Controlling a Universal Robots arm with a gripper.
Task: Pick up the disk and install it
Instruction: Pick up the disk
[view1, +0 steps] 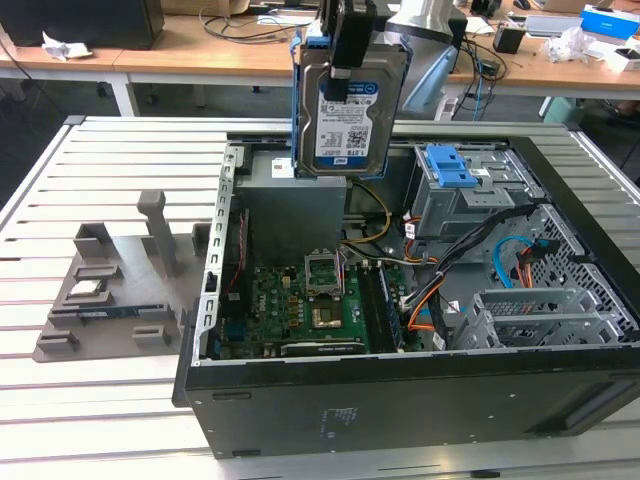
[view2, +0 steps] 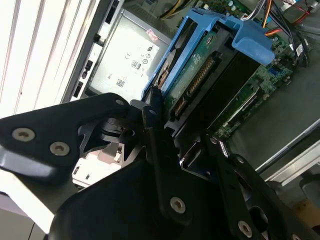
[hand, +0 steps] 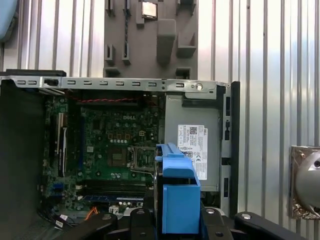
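Item 1, fingers (view1: 351, 45): I am clamping them onto the upper end of the disk and carrying nothing else.

Item 2, disk (view1: 350, 115): it is hanging straight down from my fingers, long axis upright. Its labelled face is turned toward the exterior view. In the second wrist view its circuit-board side (view2: 195, 75) and blue bracket are pointing away from my fingers, down into the machine. It is touching nothing but me.

Item 3, computer case (view1: 400, 400): it is lying open on the surface (view1: 100, 160), directly beneath my fingers.

Item 4, drive cage (view1: 470, 200) with its blue latch (view1: 452, 165): it is sitting lower than my fingers and off toward the exterior view's right, apart from the disk.

Item 5, power supply (view1: 290, 205): it is sitting just under the disk's lower edge, the nearest thing in the way.

Item 6, motherboard (view1: 300, 300): it is lying well below my fingers.

Item 7, cables (view1: 520, 262): they are trailing beside the cage, away from my fingers.

Item 8, parts tray (view1: 110, 285): it is resting outside the case, well apart.
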